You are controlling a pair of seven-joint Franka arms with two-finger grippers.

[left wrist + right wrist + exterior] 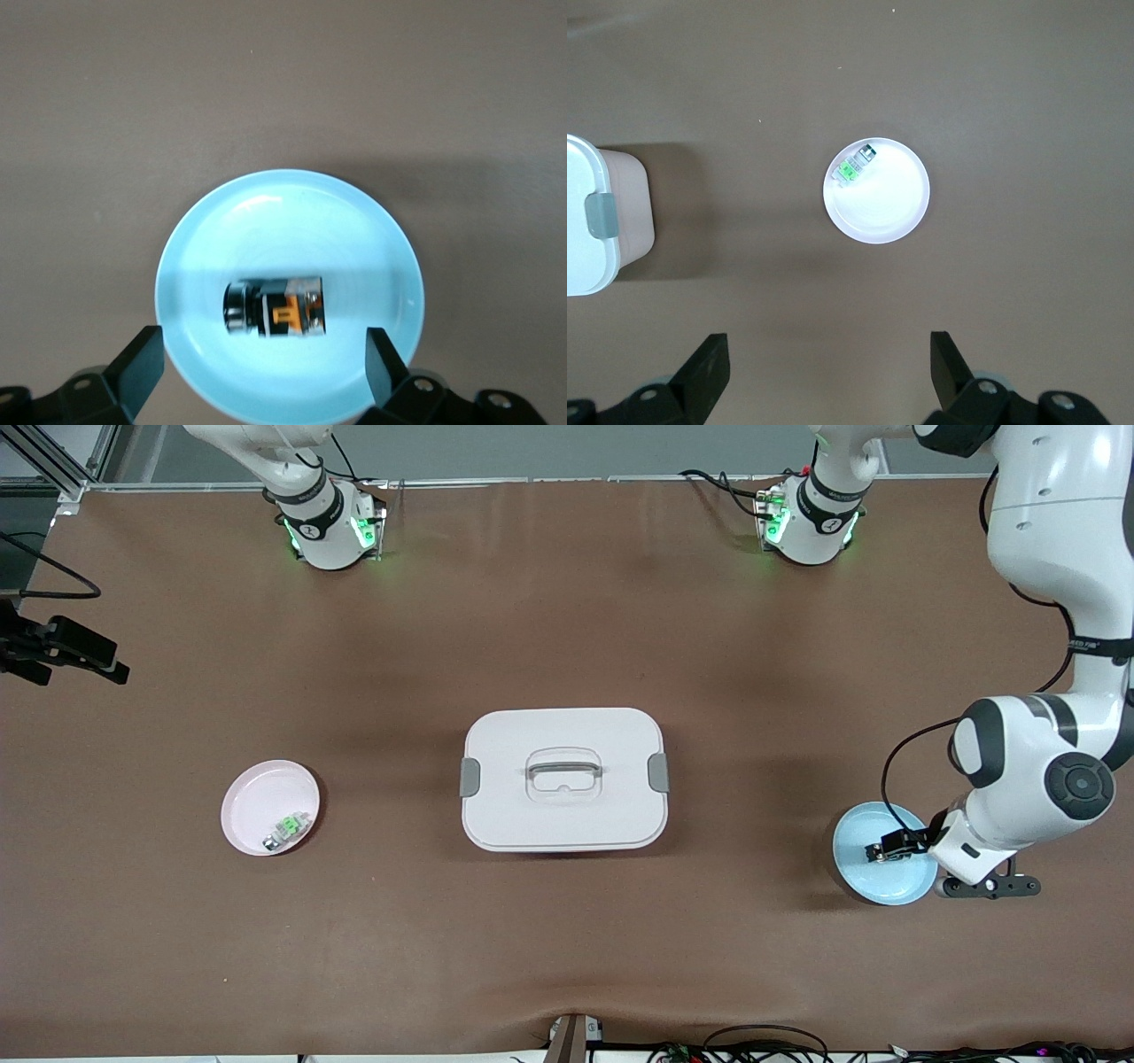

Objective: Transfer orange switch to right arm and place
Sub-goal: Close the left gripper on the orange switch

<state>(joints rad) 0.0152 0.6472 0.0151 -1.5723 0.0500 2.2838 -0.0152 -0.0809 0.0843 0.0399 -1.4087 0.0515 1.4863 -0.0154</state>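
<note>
The orange switch [275, 308] lies on its side in the middle of a light blue plate [292, 212], black with an orange middle and a silvery end. My left gripper [263, 347] hangs low over this plate [864, 872] at the left arm's end of the table. It is open, with one finger on each side of the switch and not touching it. My right gripper [828, 350] is open and empty, high over the bare table beside the pink plate [890, 208]. It shows in the front view.
The pink plate [257, 797] at the right arm's end holds a small green-and-white part [288, 828]. A white lidded box [564, 815] with a handle stands mid-table. My black right gripper juts in at the right arm's end.
</note>
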